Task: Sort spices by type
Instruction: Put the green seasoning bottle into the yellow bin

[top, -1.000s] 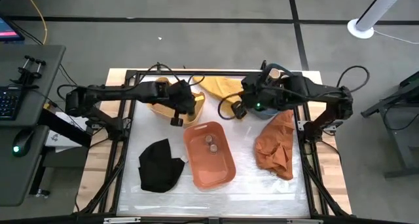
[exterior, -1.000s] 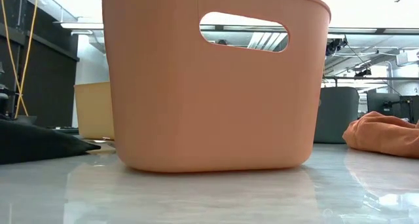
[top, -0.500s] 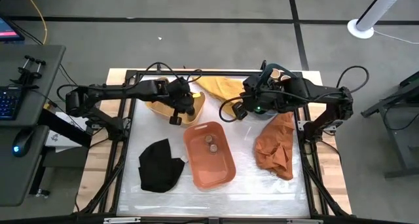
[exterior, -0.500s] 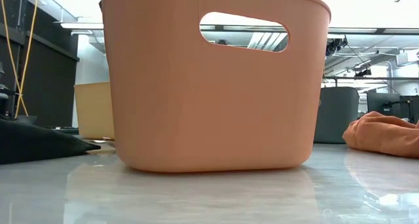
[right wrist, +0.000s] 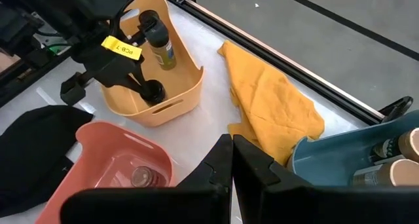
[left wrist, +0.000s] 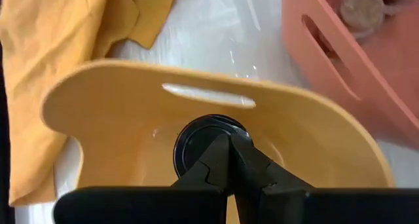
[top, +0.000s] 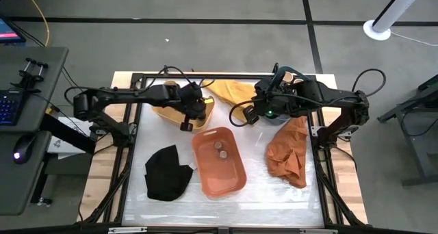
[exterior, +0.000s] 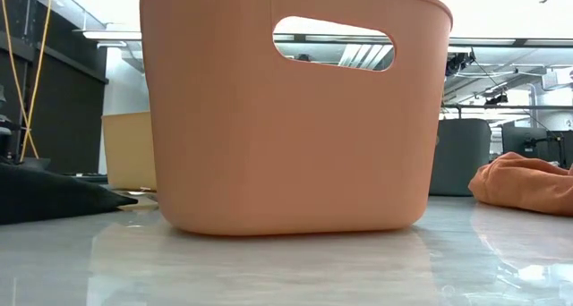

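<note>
Yellow plastic tub (left wrist: 118, 112) holds round dark-lidded jar (left wrist: 204, 140).

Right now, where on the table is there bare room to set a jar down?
Free: the near strip in front of the orange tub, between the black cloth and the orange cloth. Crowded: the far side, where the left gripper reaches into the yellow tub beside the yellow cloth.

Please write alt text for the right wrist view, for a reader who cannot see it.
The left gripper reaches into a yellow tub, its fingers at a dark-lidded jar beside a taller dark jar. A yellow cloth lies between this tub and a blue tub with tan-topped jars; an orange tub holds more jars.
</note>
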Motion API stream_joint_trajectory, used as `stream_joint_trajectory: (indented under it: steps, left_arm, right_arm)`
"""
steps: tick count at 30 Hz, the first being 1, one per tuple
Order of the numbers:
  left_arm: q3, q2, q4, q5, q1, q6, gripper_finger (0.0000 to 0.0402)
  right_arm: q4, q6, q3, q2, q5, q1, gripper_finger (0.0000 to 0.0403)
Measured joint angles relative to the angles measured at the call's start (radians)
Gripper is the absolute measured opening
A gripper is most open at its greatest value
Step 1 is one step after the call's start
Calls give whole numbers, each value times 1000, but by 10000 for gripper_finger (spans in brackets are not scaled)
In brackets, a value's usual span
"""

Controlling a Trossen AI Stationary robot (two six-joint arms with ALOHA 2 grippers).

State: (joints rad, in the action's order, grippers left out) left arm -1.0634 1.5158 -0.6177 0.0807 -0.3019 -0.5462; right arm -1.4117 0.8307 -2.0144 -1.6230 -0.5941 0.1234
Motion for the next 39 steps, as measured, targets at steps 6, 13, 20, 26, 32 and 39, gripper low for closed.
stream_joint_trajectory:
  steps: [6, 13, 20, 26, 32, 39]
  left_arm:
    - [0, 5, 26, -50, 1, -18, 0]
    - [2, 6, 10, -74, -27, -36, 0]
    - [2, 6, 7, -114, -59, -80, 0]
    - [2, 6, 5, -152, -93, -88, 0]
    - [2, 7, -10, -191, -124, -88, 0]
    - [3, 1, -26, -222, -140, -87, 0]
  right_arm:
    - [-3, 0, 0, 0, 0, 0, 0]
    - [-5, 0, 0, 0, 0, 0, 0]
    - [-6, 0, 0, 0, 0, 0, 0]
    - [-6, 2, 0, 0, 0, 0, 0]
    - [-6, 3, 0, 0, 0, 0, 0]
    - [-6, 2, 0, 0, 0, 0, 0]
